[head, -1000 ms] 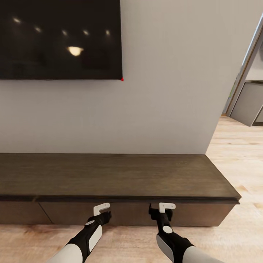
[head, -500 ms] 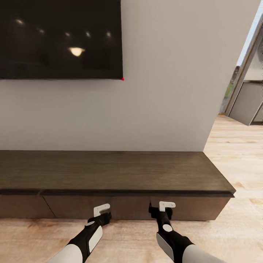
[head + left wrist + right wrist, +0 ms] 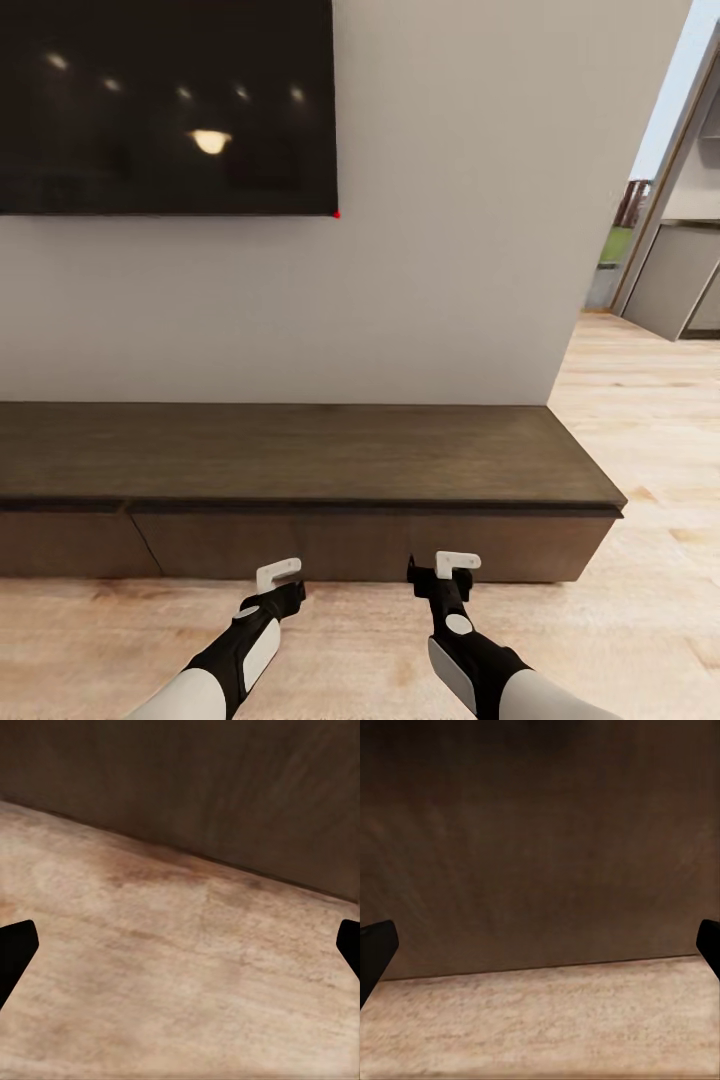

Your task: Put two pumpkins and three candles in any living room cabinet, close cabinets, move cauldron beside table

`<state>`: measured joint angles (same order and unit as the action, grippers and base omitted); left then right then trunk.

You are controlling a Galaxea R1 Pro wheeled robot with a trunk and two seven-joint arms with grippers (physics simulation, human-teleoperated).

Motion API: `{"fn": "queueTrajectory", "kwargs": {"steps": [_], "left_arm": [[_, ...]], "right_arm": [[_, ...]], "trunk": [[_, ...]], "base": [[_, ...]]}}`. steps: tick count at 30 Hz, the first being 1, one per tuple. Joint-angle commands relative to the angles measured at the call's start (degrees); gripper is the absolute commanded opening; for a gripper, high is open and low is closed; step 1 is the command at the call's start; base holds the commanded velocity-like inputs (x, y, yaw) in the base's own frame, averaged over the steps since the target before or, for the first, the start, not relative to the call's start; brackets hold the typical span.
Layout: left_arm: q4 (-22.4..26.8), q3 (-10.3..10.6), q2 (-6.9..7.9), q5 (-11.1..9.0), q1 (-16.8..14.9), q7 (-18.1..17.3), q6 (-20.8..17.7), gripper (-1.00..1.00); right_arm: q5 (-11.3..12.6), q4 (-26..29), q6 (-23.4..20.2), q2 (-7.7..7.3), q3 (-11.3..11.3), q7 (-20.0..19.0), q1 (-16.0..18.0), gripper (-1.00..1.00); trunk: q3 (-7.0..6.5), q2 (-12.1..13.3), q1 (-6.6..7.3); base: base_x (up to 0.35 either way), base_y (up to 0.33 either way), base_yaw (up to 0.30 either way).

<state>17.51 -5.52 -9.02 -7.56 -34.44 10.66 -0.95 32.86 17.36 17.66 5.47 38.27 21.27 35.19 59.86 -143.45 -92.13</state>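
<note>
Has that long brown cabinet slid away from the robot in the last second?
No. The cabinet keeps its place against the wall and under the TV; all three shifted together, so the camera backed away.

My head view has shifted: I have backed away from the cabinet (image 3: 300,450), so it sits higher in the picture and more of the plank floor (image 3: 640,620) shows in front of it. My left tool (image 3: 278,575) and right tool (image 3: 452,567), which earlier overlapped the drawer fronts, now hang over the floor just short of its base. More of the doorway (image 3: 660,240) past the wall's corner has come into sight.
</note>
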Motion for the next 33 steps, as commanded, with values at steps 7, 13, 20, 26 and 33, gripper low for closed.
{"fn": "queueTrajectory", "kwargs": {"steps": [7, 13, 20, 26, 33], "left_arm": [[0.07, -0.21, -0.04, -0.44, -0.01, 0.06, -0.02, 1.00], [0.01, -0.26, 0.10, -0.47, -0.01, 0.03, -0.01, 1.00], [0.00, -0.19, 0.06, -0.44, -0.01, 0.03, -0.01, 1.00], [-0.02, -0.21, 0.05, -0.44, -0.01, 0.05, -0.01, 1.00], [-2.02, -0.23, -0.16, -0.44, -0.01, 0.10, -0.01, 1.00]], "right_arm": [[0.54, -0.04, 0.22, -0.02, 0.49, 0.27, 0.05, 1.00], [0.61, -0.04, 0.18, 0.11, 0.57, 0.20, 0.05, 1.00], [0.63, -0.04, 0.14, 0.16, 0.59, 0.18, 0.05, 1.00], [0.78, -0.13, 0.04, 0.16, 0.58, 0.18, 0.05, 1.00], [1.03, -2.12, -0.09, 0.23, 0.56, 0.18, -0.30, 1.00]], "trunk": [[0.05, -0.02, 0.01], [0.05, -0.02, 0.01], [0.05, -0.02, 0.01], [-1.06, 0.05, 0.14], [-2.61, 0.14, 0.32]], "base": [[-0.002, 0.000, 0.000], [0.000, 0.000, 0.000], [0.000, 0.000, 0.000], [0.000, 0.000, 0.000], [0.000, 0.000, 0.000]]}}
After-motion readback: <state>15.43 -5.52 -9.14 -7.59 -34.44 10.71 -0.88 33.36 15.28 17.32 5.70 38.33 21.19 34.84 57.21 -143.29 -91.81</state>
